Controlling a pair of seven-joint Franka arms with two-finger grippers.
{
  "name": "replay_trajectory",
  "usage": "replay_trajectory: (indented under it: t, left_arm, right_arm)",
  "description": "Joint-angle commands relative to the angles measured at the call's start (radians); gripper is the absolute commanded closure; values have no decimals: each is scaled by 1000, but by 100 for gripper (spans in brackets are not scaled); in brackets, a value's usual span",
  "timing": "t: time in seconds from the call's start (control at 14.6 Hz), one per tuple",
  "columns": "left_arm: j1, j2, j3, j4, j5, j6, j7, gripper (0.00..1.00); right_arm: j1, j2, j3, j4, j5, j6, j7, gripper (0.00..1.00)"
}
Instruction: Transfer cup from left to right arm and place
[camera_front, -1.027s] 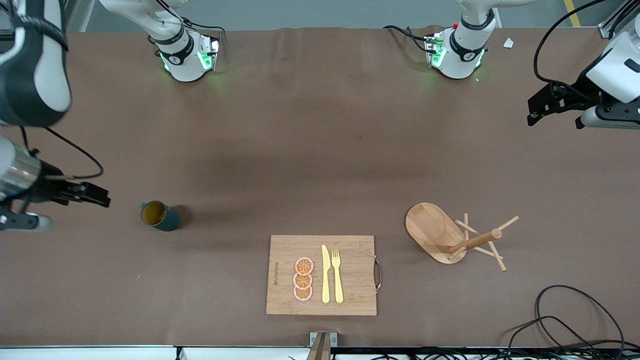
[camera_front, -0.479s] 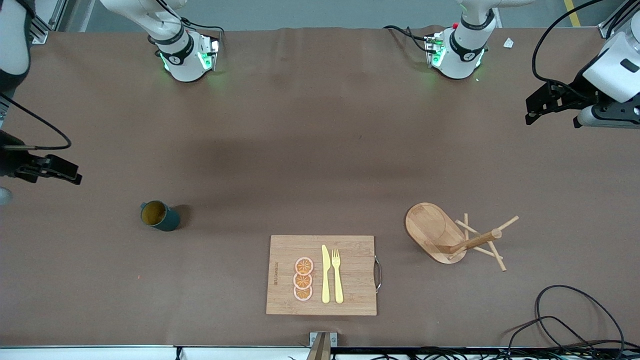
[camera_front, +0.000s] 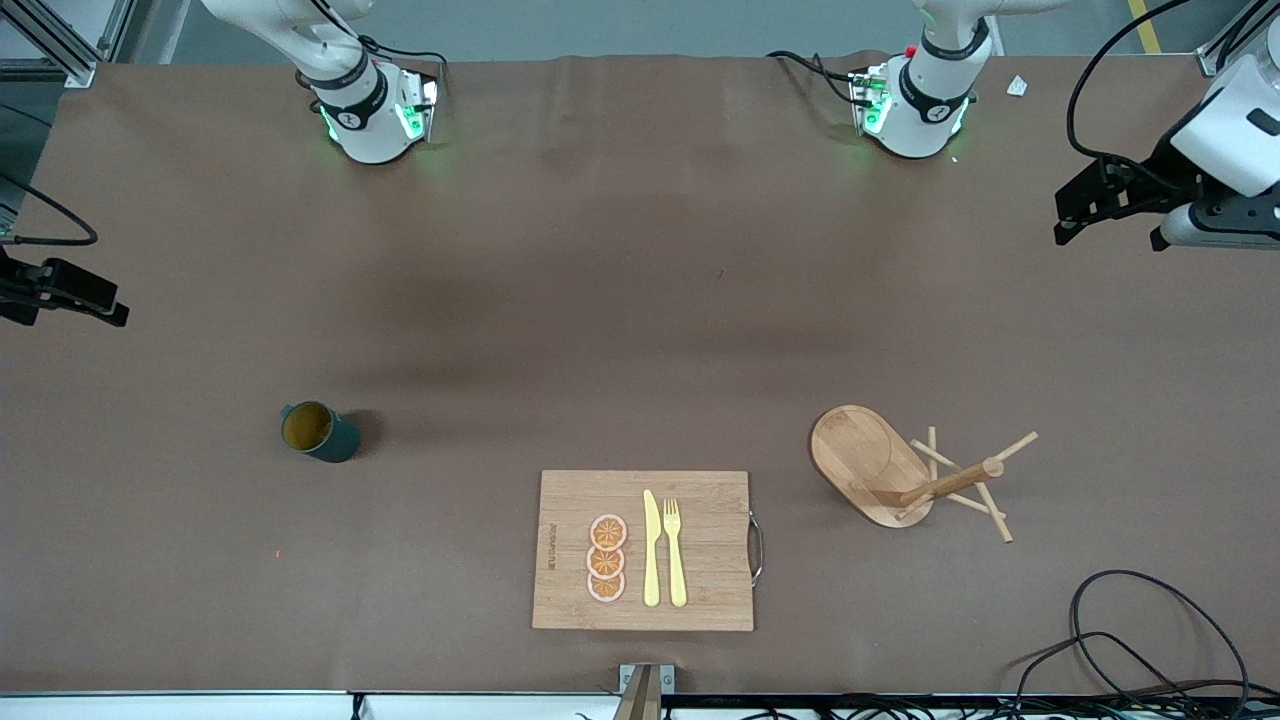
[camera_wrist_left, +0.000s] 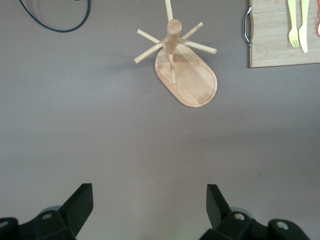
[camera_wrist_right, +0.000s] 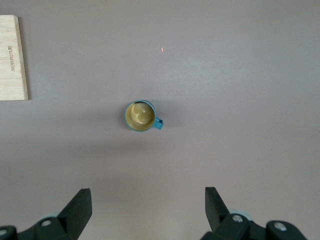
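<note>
At the bottom centre of the front view the cutting board lies closest to the table's near edge, carrying three orange slices, a knife and a fork. Slightly higher in frame, the wooden peg rack stands upright on its base at lower right, and the cup stands upright at lower left, handle toward the frame's left edge, mouth open to the ceiling. It sits toward the right arm's end of the table, with bare mat all round it. Higher again, the right gripper hangs at the frame's far left edge and the left gripper at the upper right edge; both have their fingers spread wide with nothing between them, as each wrist view confirms. The task looks finished or nearly so. The likely risk is small: a sweeping arm could clip the cup or knock the peg rack, and cables at lower right could snag. The wide middle of the table, up to the two bases at the top, offers free room for any move.
</note>
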Motion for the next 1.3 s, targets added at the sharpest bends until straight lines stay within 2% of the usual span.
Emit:
replay_trajectory:
  t: [0.0,0.89,1.1,1.23]
  left_arm:
    - [6,-29,-3,-22,-1,1,-5,0]
    - [6,-29,0,-9,-3,1,0,0]
    - [7,-27,3,-7,-1,1,4,0]
    - [7,-27,7,-7,-1,1,6,0]
  right_arm:
    - [1,-21,3,-23,-1,-6,12,0]
    - [-5,-79,10,-23,-3,6,32,0]
    - [-70,-90,88,-27,-1,11,34,0]
    - [-84,-107,93,-55,-1,14,34,0]
